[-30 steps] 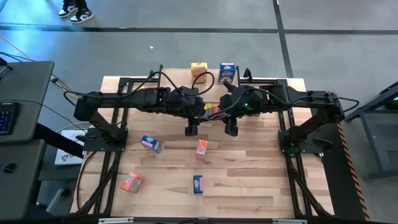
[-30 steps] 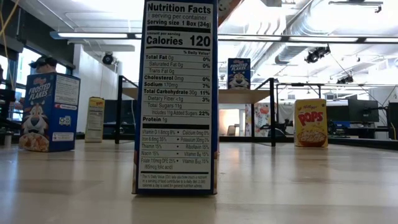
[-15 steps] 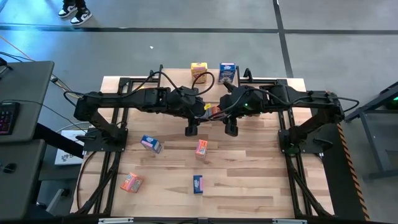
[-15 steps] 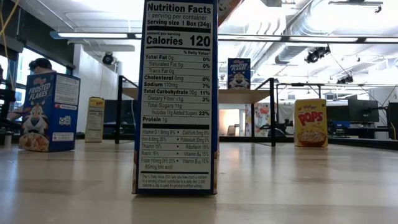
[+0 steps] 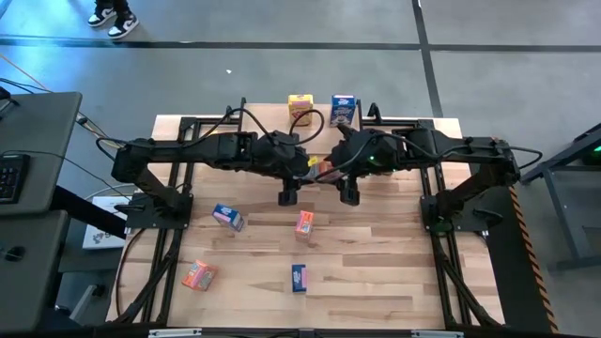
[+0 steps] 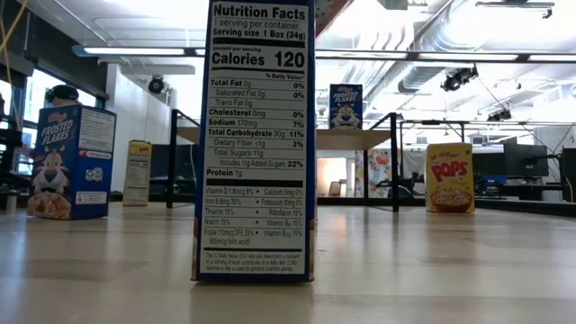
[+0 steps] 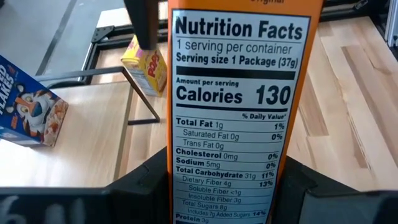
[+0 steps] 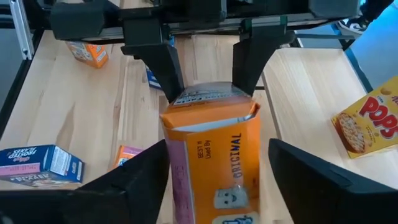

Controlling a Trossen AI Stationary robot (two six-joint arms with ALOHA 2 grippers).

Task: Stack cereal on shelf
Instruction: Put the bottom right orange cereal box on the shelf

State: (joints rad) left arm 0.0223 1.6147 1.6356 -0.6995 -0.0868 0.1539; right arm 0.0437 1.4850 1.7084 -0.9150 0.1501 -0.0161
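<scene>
An orange cereal box (image 5: 324,169) hangs over the middle of the table between my two grippers. My left gripper (image 5: 314,166) is shut on it. My right gripper (image 8: 217,163) faces it from the table's right and is open. Its fingers (image 8: 292,165) stand on either side of the box's near end, and a gap shows. The shelf (image 6: 360,138) stands at the table's far edge. A blue box (image 5: 344,108) and a yellow box (image 5: 300,105) stand upright on its top (image 7: 87,127). My left gripper pinches the orange box between its two fingers (image 8: 158,68), one on each of the two sides next to the nutrition panel (image 7: 230,124). The fingers slant down from the table's left. The box is lifted clear of the table and leans with the gripper.
Several boxes rest on the table nearer than the arms: blue (image 5: 227,217), orange-pink (image 5: 303,223), orange (image 5: 198,274), blue (image 5: 299,277). Another yellow box (image 6: 448,177) stands on the table right of the shelf. Black arm frames (image 5: 164,202) line both table sides.
</scene>
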